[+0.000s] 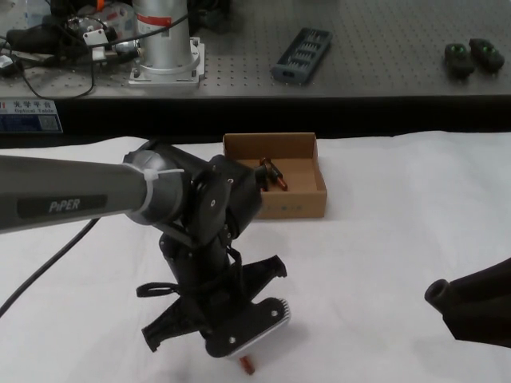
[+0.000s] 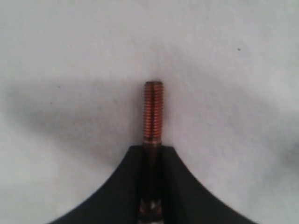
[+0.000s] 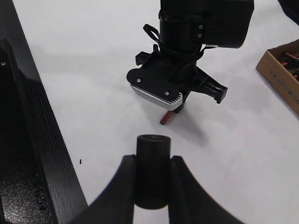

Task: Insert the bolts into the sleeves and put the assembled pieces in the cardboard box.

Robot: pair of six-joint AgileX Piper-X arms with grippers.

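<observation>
Where it hangs low over the surface (image 1: 383, 263), the left pincer (image 2: 152, 148): fingers together, clamped on the bolt.
Bolt (image 2: 153, 112): gripped at one end between the fingers; copper-coloured threaded shank projects straight out past the fingertips, pointing down at the white covering. Contact with the covering cannot be confirmed.
Right pincer (image 3: 153, 158): clamped on the sleeve, held off to the side, well apart from the left pincer.
Sleeve (image 3: 153, 177): black, seated between the two fingers, hollow end clear of the fingertips and facing the bolt.
Cardboard box (image 1: 295, 209): open-topped, resting on the surface beyond the left arm.
Assembled pieces (image 1: 273, 174): lying inside the box, toward its front left corner.
Rear surface (image 1: 383, 48): perforated, carrying a dark ribbed case (image 1: 302, 54).
</observation>
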